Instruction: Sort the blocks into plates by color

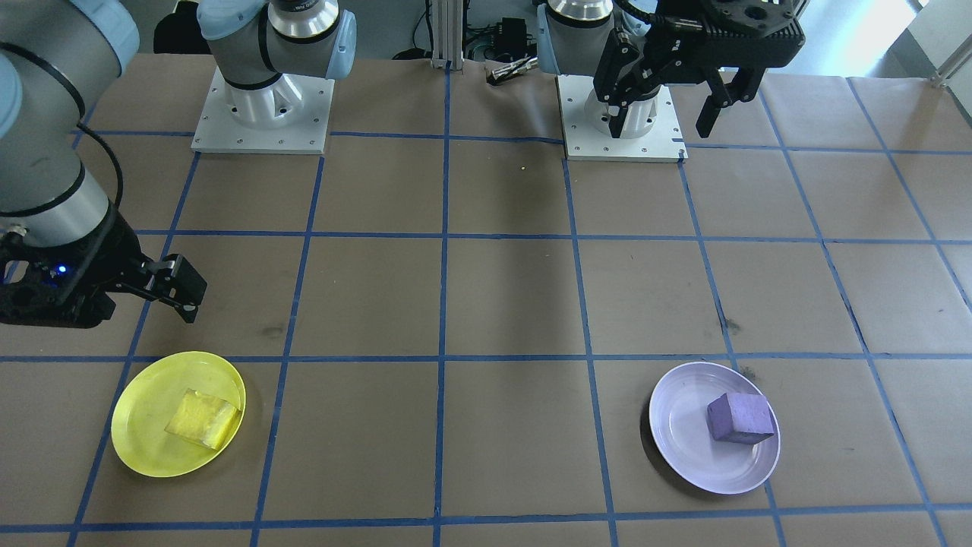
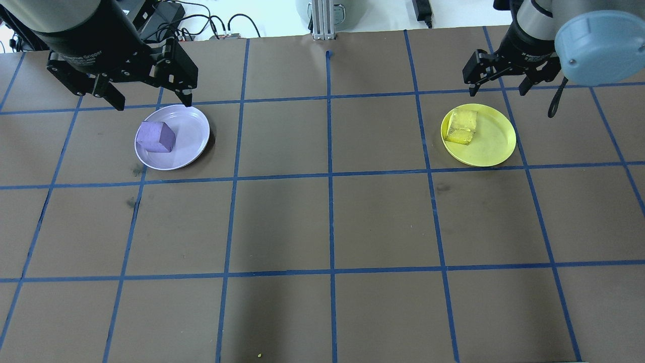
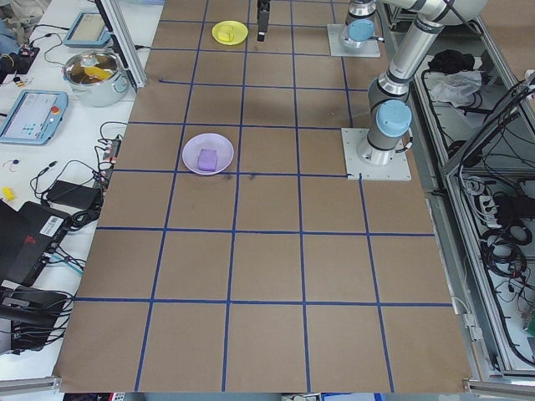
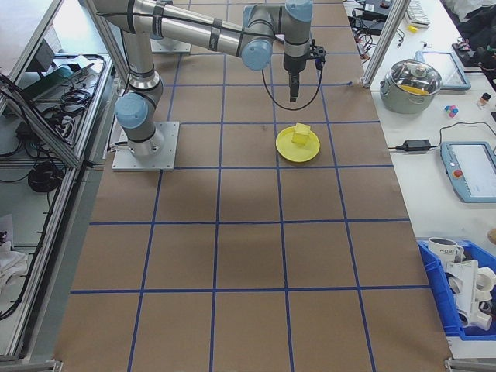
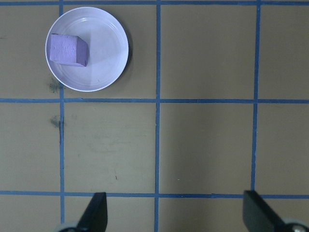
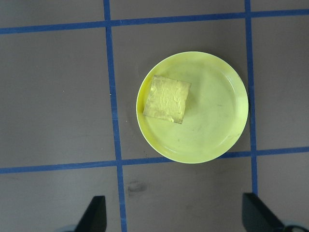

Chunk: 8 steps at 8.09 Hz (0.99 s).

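Purple block: the small matte purple cube (image 2: 156, 136) lies inside the pale lavender round plate (image 2: 194, 132), toward one side of it, well below and ahead of the left gripper (image 2: 148, 98) fingers.
Yellow block: the small wrinkled yellow cube (image 2: 462, 126) lies in the bright yellow round plate (image 2: 491, 143), close to the rim, beneath the right gripper (image 2: 499, 88) fingers.
Left fingers: spread wide apart, empty, clear of the plate.
Right fingers: apart too, holding nothing.
Handling: both cubes look light, stiff and dry — the purple one's chalky face should give good friction, though corners might crumble under a hard squeeze.
Where to hold: across two opposite flat side faces, fingers coming straight down; the yellow one sits skewed, so the wrist would need turning.
Progress: each colour appears matched to its plate on the brown paper-covered table (image 2: 327, 227) — sorting looks done.
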Available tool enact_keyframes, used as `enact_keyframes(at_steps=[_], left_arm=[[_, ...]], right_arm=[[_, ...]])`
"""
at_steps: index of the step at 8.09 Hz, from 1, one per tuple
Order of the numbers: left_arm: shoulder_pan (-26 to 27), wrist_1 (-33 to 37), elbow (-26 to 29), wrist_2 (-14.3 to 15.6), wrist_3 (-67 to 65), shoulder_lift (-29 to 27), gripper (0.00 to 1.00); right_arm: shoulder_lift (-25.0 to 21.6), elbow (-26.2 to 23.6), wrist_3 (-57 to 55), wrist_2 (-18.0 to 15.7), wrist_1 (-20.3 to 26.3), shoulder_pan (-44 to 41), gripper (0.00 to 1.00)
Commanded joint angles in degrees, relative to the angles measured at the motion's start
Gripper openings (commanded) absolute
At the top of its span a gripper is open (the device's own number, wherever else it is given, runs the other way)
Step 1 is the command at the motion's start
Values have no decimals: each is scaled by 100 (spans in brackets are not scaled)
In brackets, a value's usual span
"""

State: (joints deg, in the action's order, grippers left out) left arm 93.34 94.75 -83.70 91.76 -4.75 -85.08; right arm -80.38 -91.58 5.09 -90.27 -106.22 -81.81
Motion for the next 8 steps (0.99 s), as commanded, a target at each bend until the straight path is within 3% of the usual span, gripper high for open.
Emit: enact_keyframes(at_steps=[1,4,8], left_arm=[[0,0,-6,0,0,0,100],[0,0,2,0,0,0,100],[0,0,-15,0,0,0,100]], right_arm=[[-539,-9,-237,10,566,-54,100],[-1110,-123,-245,-60,1057,-72,100],[-1244,-123,-193,10,1068,-72,100]])
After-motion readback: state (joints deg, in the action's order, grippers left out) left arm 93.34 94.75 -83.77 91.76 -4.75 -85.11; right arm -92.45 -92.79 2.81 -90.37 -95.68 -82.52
